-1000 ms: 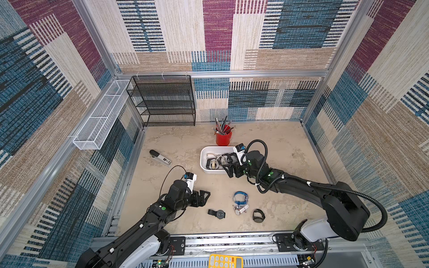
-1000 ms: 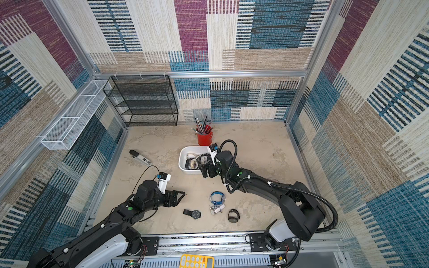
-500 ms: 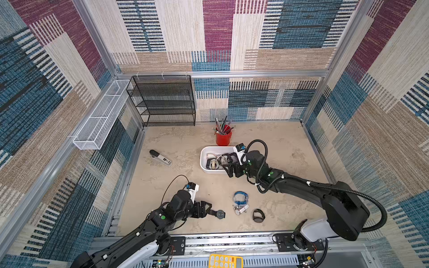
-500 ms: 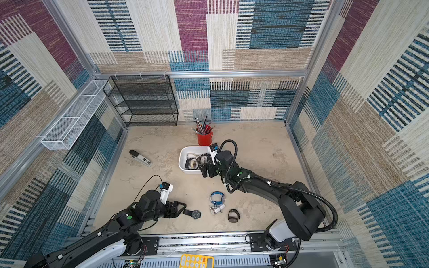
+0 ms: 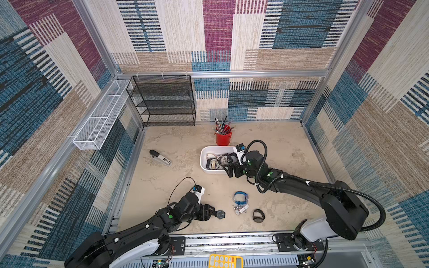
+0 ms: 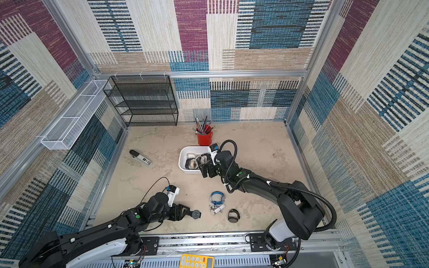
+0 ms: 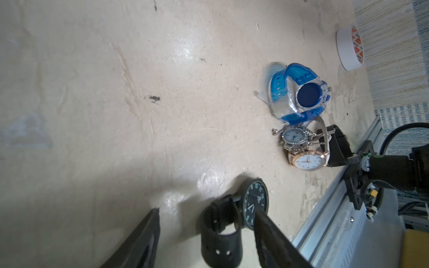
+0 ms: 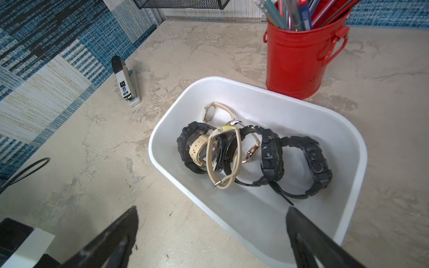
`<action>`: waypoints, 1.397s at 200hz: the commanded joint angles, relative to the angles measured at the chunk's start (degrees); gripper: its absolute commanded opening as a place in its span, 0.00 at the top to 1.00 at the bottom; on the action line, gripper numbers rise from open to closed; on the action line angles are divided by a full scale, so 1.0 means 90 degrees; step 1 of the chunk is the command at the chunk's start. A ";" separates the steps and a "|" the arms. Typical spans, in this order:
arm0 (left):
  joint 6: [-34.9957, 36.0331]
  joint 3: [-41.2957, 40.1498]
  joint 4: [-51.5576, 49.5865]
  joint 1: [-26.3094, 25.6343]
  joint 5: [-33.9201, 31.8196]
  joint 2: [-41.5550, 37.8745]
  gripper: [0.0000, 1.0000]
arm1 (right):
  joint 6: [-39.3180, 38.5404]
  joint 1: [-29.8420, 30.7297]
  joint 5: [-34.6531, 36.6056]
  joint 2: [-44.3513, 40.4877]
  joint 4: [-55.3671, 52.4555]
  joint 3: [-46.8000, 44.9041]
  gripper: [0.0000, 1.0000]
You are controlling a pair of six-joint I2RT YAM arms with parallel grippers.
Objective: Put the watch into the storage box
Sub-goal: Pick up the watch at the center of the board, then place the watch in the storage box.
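A black watch (image 5: 220, 214) (image 6: 196, 214) with a dark dial (image 7: 255, 199) lies on the table near the front rail. My left gripper (image 5: 212, 212) (image 6: 186, 212) (image 7: 207, 210) is open, low at the table, its jaws on either side of the watch's looped strap (image 7: 220, 234). One finger (image 7: 267, 232) overlaps the dial's edge, while a gap shows at the other. The storage box (image 5: 202, 160) (image 6: 181, 160) (image 8: 348, 130), a white tub, holds several watches. My right gripper (image 5: 228, 168) (image 6: 204, 170) (image 8: 211, 208) hangs open and empty over the box's near rim.
A blue watch (image 5: 240, 197) (image 7: 301, 92), two small light-dial watches (image 5: 240, 208) (image 7: 308, 161) and another black watch (image 5: 258, 215) lie right of the left gripper. A red pen cup (image 5: 223, 138), stapler (image 5: 160, 159), black mesh shelf (image 5: 162, 102), white wire basket (image 5: 102, 116) and tape roll (image 7: 349, 48) are around.
My left arm has swung toward the front rail and reached the black watch, with its jaws narrowing around the strap. The right arm has not moved.
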 commanded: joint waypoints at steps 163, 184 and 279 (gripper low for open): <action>0.0430 0.0890 0.0344 -0.0191 -0.0582 0.0774 1.00 | 0.0011 0.0002 0.0144 -0.0295 0.0192 -0.0179 0.00; 0.0642 0.1124 0.0222 -0.0188 -0.0652 0.0890 1.00 | 0.0026 -0.0004 0.0123 -0.0366 0.0226 -0.0261 0.01; 0.1557 0.2209 0.0380 0.0152 -0.0605 0.1596 1.00 | 0.0122 -0.0004 -0.0079 -0.1058 0.0501 -0.1048 0.00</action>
